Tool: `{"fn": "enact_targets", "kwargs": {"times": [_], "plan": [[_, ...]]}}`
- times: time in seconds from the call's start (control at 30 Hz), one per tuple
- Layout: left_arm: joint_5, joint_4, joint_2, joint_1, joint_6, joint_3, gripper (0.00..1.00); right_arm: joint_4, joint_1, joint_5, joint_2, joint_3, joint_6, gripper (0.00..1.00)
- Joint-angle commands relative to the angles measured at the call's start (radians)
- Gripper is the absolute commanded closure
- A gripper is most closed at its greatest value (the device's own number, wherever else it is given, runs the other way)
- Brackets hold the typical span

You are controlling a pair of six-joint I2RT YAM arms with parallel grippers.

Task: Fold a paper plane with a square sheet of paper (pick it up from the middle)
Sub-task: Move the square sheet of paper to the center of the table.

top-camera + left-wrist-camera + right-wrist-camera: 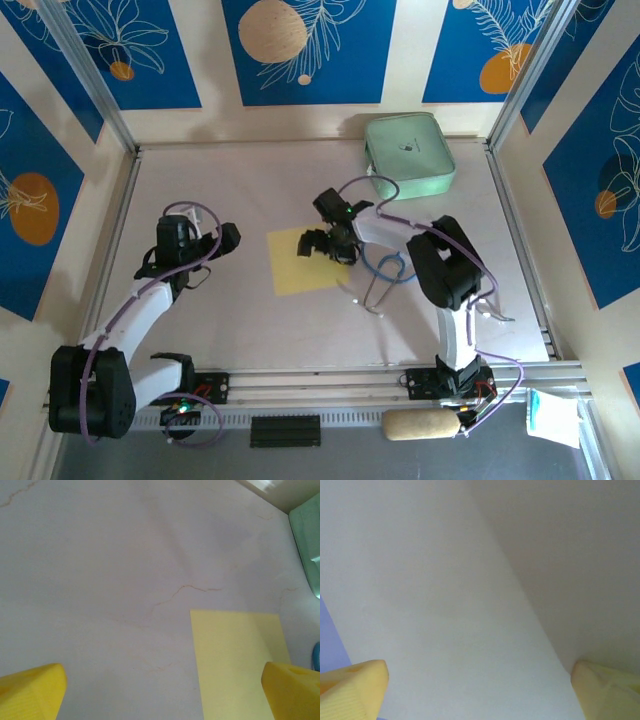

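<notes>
1. The thin, flat yellow paper square (pixel 298 265) lies unfolded mid-surface (pixel 200 180).
2. The right end effector (pixel 325 243), fingers spread, is over its right edge.
3. The left end effector (pixel 222 240), also spread, is near its left side.

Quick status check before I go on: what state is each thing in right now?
Square sheet of paper: lying unfolded on the table.
Left pincer: open, empty, left of the sheet.
Right pincer: open, low over the sheet's right side.
Mint-green case: closed.
</notes>
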Motion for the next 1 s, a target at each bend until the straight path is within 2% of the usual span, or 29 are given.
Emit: {"fn": "enact_targets", "kwargs": {"times": [0.0,0.1,0.23,0.43,0.63,0.8,0.97], "plan": [[0.065,-0.04,0.033,0.001,-0.044,0.053,0.01,0.005,-0.005,-0.106,-0.056,-0.082,0.115,0.05],[0.073,-0.088,0.07,-0.028,-0.089,0.093,0.01,0.048,-0.028,-0.138,-0.115,-0.068,0.126,0.05],[0.003,-0.217,0.132,-0.127,-0.142,0.177,0.0,0.074,-0.073,-0.076,-0.202,-0.043,0.083,0.05],[-0.236,-0.454,0.308,-0.396,-0.257,0.363,0.01,0.053,-0.182,0.006,-0.243,-0.044,-0.058,0.01],[-0.359,-0.564,0.535,-0.612,-0.386,0.562,0.02,0.07,-0.312,0.001,-0.289,-0.107,-0.167,0.01],[-0.373,-0.687,0.743,-0.687,-0.42,0.764,0.0,0.081,-0.378,0.005,-0.318,-0.143,-0.174,0.01],[-0.305,-0.721,0.875,-0.71,-0.396,0.874,0.0,0.072,-0.416,-0.007,-0.318,-0.146,-0.167,0.01]]}}
